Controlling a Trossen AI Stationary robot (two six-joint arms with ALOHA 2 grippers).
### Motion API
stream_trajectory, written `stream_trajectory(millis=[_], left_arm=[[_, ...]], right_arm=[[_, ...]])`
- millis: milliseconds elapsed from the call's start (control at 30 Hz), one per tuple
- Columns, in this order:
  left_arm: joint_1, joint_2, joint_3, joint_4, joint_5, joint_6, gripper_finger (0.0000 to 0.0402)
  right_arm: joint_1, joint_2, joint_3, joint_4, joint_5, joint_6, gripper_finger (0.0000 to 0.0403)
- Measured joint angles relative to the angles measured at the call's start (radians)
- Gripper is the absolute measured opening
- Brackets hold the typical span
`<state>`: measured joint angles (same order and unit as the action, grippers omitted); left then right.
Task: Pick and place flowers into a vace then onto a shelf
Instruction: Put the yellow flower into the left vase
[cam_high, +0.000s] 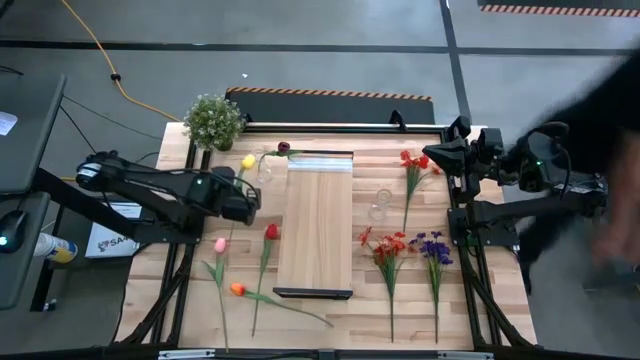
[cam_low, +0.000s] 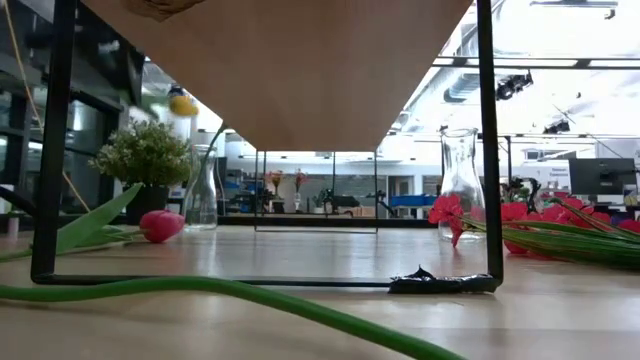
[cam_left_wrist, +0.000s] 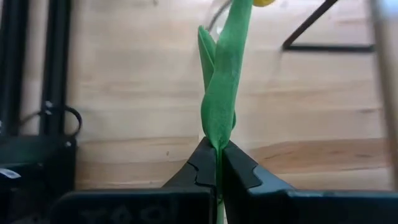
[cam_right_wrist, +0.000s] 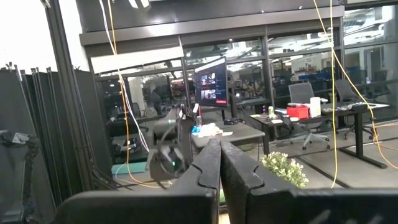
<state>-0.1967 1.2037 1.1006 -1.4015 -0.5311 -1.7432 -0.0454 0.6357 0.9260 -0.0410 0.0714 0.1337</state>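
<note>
A: Left tool (cam_left_wrist: 219, 163) clamped on yellow tulip (cam_high: 248, 161) stem, near vase (cam_high: 265, 166) by shelf (cam_high: 316, 220) end.
B: Ok. Keep stem vertical, lower slow into neck. Right tool (cam_right_wrist: 221, 163) together, parked at table (cam_high: 480, 310) edge.

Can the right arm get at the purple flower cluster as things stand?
Probably yes. The right tool is shut and empty at the table's far right edge, and the purple cluster lies on its side of the shelf, nothing lying over it.

Left pincer (cam_left_wrist: 219, 167) closed, arm reaching inward; right pincer (cam_right_wrist: 221, 163) closed, arm folded at table's edge.
</note>
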Motion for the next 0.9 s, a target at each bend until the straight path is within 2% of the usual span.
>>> stream_trajectory(millis=[233,533,700,900], left_arm=[[0.000,0.000,0.177,-0.130,-0.102,0.016,0.0036],[0.000,0.000,0.321,-0.139,-0.296,0.118,0.0036],[0.000,0.000,0.394,-0.139,-0.458,0.172,0.0036],[0.000,0.000,0.437,-0.121,-0.733,0.213,0.0036]], right_arm=[[0.000,0.000,0.000,0.000,0.000,-0.001,0.0000],[0.000,0.000,0.000,-0.001,0.000,-0.002,0.0000],[0.000,0.000,0.000,-0.001,0.000,-0.002,0.0000],[0.000,0.000,0.000,-0.001,0.000,-0.003,0.0000]])
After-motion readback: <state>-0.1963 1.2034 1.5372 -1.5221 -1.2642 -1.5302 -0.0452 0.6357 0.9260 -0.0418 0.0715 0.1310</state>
